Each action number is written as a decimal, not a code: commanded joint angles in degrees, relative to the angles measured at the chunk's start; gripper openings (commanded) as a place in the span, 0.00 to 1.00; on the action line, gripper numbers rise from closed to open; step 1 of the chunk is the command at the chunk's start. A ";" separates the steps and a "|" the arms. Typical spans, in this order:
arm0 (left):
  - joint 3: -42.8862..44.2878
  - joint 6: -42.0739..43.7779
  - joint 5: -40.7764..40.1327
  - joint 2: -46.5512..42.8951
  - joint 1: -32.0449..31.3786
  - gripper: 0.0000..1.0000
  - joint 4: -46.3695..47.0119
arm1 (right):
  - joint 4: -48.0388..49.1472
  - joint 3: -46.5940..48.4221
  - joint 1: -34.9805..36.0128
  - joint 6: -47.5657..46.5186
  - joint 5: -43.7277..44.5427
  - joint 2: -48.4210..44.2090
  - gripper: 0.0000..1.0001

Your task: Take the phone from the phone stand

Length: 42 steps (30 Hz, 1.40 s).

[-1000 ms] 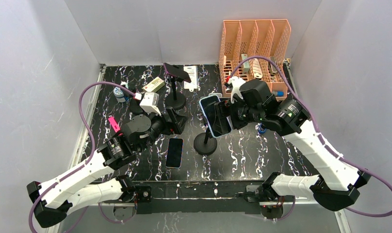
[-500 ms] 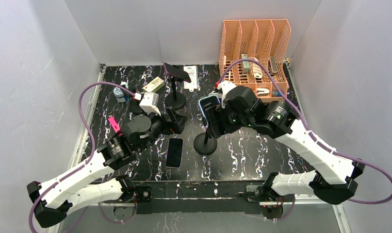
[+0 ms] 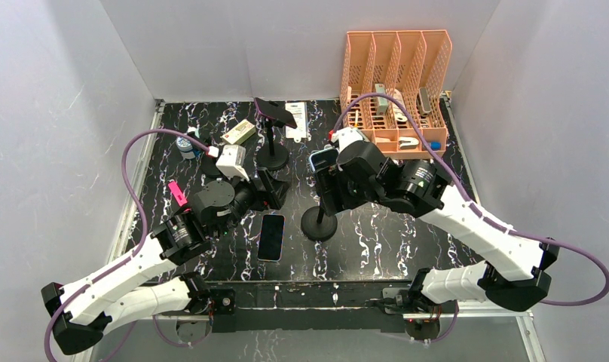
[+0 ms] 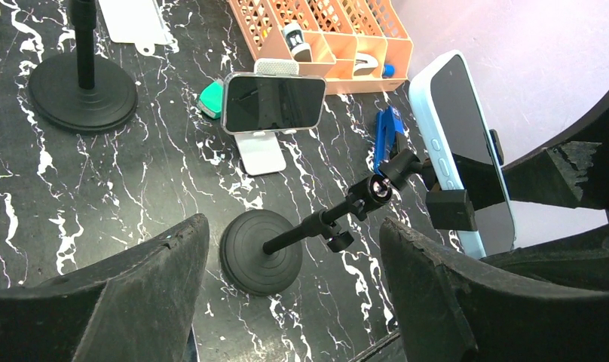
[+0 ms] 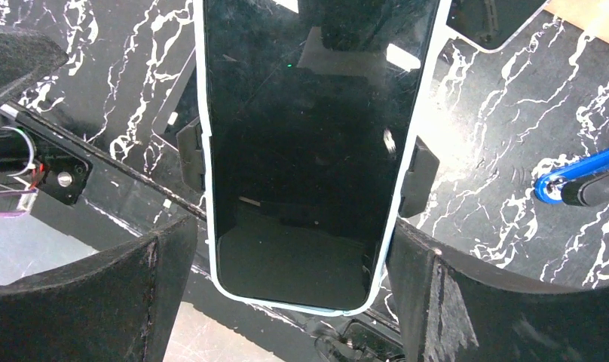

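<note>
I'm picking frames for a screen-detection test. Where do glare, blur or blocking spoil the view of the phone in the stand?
Right wrist: the phone has dark glass mirroring shapes and a bright patch; the near fingers are blurred. Left wrist: phone sharp, pale sheen low on its screen. Top view: even light, but the right arm covers most of it.

Top external looks down from above and behind, whole table (image 3: pixel 377 234) in frame. Left wrist views phone (image 4: pixel 467 143) and stand (image 4: pixel 260 251) obliquely, nearby. Right wrist faces same phone's screen, very close.
</note>
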 commanded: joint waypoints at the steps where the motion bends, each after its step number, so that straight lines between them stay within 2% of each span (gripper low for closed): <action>1: -0.10 -0.49 -1.19 -0.34 0.29 0.79 -0.26 | -1.28 3.14 2.22 2.03 4.74 0.81 0.99; 13: 0.19 -0.84 -0.73 0.31 0.28 0.79 -0.08 | -4.18 2.85 4.98 4.59 10.24 2.23 0.98; 27: 0.70 -2.20 3.15 2.11 0.29 0.79 2.71 | -3.35 2.20 5.79 5.64 11.89 2.22 0.98; 37: -2.81 -2.02 11.92 0.43 0.30 0.79 12.54 | -1.09 -0.16 5.98 5.44 11.60 0.72 0.86; 42: -3.44 -2.04 14.43 1.27 0.29 0.78 14.05 | 0.17 -1.26 5.95 5.27 11.00 -0.49 0.72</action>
